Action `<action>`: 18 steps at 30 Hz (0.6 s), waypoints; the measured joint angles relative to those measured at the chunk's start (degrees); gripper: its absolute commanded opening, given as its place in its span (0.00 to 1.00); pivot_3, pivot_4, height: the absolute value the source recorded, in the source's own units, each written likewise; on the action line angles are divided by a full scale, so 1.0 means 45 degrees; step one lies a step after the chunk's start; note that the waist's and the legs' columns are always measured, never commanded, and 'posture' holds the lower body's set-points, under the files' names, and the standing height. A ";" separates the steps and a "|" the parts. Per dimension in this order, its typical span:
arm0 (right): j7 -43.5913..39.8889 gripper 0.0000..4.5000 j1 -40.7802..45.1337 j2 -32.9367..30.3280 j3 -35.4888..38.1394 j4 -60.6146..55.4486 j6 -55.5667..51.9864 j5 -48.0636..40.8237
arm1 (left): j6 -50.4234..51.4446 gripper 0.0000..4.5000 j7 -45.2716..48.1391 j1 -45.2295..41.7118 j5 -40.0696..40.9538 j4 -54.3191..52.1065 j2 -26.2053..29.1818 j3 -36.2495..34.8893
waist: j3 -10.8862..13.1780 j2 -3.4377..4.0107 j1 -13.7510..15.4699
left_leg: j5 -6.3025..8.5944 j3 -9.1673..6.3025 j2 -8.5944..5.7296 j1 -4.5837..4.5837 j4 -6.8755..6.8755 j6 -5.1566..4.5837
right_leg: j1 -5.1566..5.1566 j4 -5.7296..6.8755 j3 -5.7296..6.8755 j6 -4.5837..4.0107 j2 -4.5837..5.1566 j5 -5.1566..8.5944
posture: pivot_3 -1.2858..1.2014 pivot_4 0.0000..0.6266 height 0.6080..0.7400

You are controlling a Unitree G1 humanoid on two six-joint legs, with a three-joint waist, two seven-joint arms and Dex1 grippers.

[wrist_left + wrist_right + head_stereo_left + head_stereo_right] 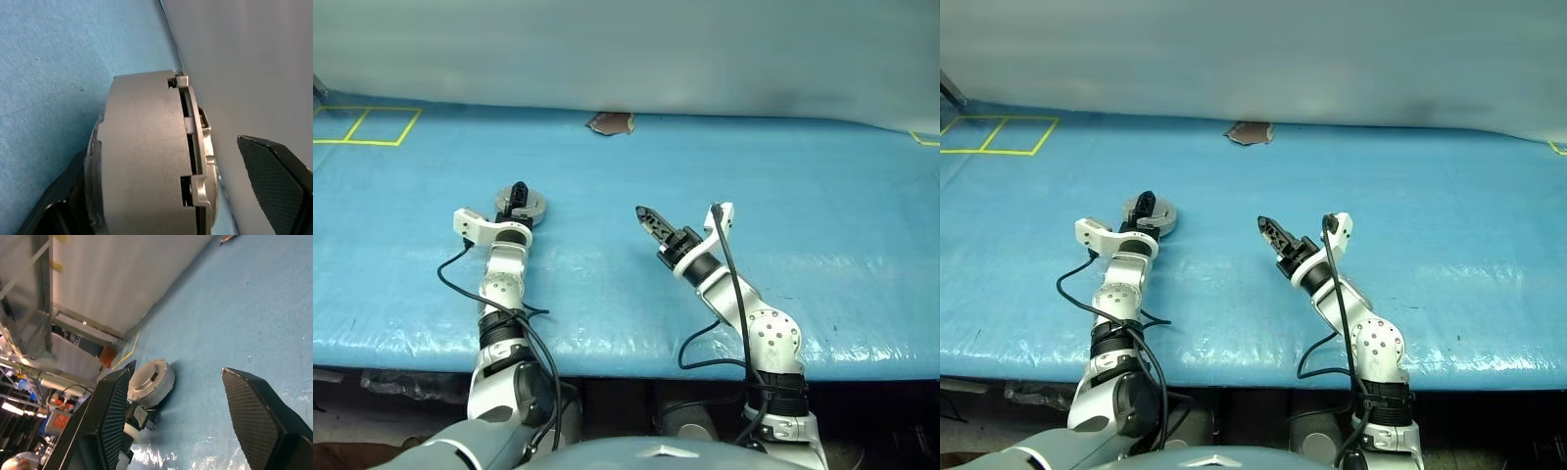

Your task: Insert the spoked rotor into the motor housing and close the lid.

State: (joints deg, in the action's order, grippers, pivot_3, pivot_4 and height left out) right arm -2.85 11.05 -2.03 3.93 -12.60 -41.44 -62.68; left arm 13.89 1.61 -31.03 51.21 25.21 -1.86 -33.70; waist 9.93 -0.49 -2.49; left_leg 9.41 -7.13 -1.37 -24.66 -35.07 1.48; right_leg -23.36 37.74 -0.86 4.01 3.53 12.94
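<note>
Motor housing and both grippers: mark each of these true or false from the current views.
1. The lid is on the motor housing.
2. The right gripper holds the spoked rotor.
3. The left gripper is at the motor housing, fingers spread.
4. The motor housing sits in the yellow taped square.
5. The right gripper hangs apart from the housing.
1. True. The lid covers the motor housing; a thin seam runs between them.
2. False. The right gripper is open and holds nothing.
3. True. The left gripper is open at the housing, one finger on either side of it.
4. False. The yellow taped square lies farther back, with nothing in it.
5. True. Bare blue table cover lies between them.
</note>
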 measured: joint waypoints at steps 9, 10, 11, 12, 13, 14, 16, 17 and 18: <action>-0.2399 0.71 0.0150 -0.1817 -0.2264 -0.0239 -0.0509 0.2452 | 0.0489 0.99 -0.0029 0.0523 -0.0304 -0.0482 0.0574 0.0417 | 0.0000 -0.0001 -0.0111 | 0.0001 0.0009 0.0000 0.0004 0.0000 0.0001 | -0.0002 -0.0002 -0.0008 0.0002 0.0000 -0.0001 | 0.52 0.24 1.00; -0.2557 0.71 0.0187 -0.1918 -0.2365 -0.0288 -0.0571 0.2589 | 0.0484 0.99 -0.0034 0.0634 -0.0404 -0.0594 0.0637 0.0495 | 0.0000 -0.0001 -0.0121 | 0.0001 0.0008 0.0000 0.0004 0.0000 0.0001 | -0.0002 -0.0002 -0.0008 0.0004 0.0000 -0.0002 | 0.52 0.24 1.00; -0.2765 0.71 0.0241 -0.2052 -0.2538 -0.0319 -0.0591 0.2853 | 0.0458 0.99 -0.0061 0.0797 -0.0655 -0.0756 0.0738 0.0639 | 0.0000 -0.0001 -0.0128 | 0.0001 0.0009 0.0000 0.0005 0.0001 0.0001 | -0.0003 -0.0002 -0.0008 0.0004 0.0000 -0.0002 | 0.52 0.24 1.00; -0.2957 0.71 0.0261 -0.2197 -0.2744 -0.0341 -0.0601 0.3162 | 0.0434 0.99 -0.0084 0.0927 -0.0874 -0.0893 0.0820 0.0703 | 0.0000 -0.0001 -0.0124 | 0.0001 0.0008 0.0000 0.0004 0.0001 0.0002 | -0.0002 -0.0001 -0.0008 0.0004 0.0000 -0.0002 | 0.52 0.24 1.00; -0.3031 0.71 0.0261 -0.2286 -0.2881 -0.0355 -0.0602 0.3342 | 0.0426 0.99 -0.0101 0.1006 -0.0949 -0.0975 0.0870 0.0738 | 0.0000 -0.0001 -0.0123 | 0.0001 0.0008 0.0000 0.0004 0.0002 0.0002 | -0.0003 -0.0002 -0.0008 0.0004 0.0000 -0.0002 | 0.52 0.24 1.00; -0.3140 0.71 0.0267 -0.2405 -0.3072 -0.0360 -0.0596 0.3655 | 0.0417 0.99 -0.0147 0.1109 -0.1142 -0.1110 0.0916 0.0777 | 0.0000 -0.0001 -0.0119 | 0.0001 0.0008 0.0000 0.0004 0.0001 0.0002 | -0.0003 -0.0003 -0.0009 0.0003 0.0001 -0.0002 | 0.52 0.24 1.00; -0.3320 0.71 0.0273 -0.2658 -0.3531 -0.0362 -0.0556 0.4481 | 0.0408 0.99 -0.0305 0.1370 -0.1469 -0.1423 0.1027 0.0900 | 0.0000 -0.0001 -0.0113 | 0.0001 0.0009 -0.0001 0.0003 0.0000 0.0003 | -0.0003 -0.0003 -0.0010 0.0003 0.0002 -0.0002 | 0.52 0.24 1.00; -0.3396 0.71 0.0274 -0.2691 -0.3650 -0.0362 -0.0547 0.4742 | 0.0418 0.99 -0.0371 0.1481 -0.1660 -0.1570 0.1080 0.0965 | -0.0001 -0.0002 -0.0109 | 0.0001 0.0008 0.0000 0.0003 0.0000 0.0003 | -0.0004 -0.0003 -0.0010 0.0003 0.0003 -0.0002 | 0.52 0.24 1.00; -0.3506 0.71 0.0275 -0.2687 -0.3752 -0.0362 -0.0519 0.4973 | 0.0552 0.99 -0.0450 0.1687 -0.1971 -0.1752 0.1312 0.1215 | -0.0001 -0.0001 -0.0114 | 0.0001 0.0008 0.0000 0.0005 0.0001 0.0003 | -0.0005 0.0001 -0.0010 0.0004 0.0002 -0.0002 | 0.52 0.24 1.00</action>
State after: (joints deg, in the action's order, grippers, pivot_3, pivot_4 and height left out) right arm -18.63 12.29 -14.12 -12.96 -14.23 -43.77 -40.31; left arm 16.38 -0.41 -23.44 42.34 17.33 4.04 -28.23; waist 9.93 -0.49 -3.00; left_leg 9.41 -7.10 -1.37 -24.64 -35.07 1.50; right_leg -23.39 37.74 -0.90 4.03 3.53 12.94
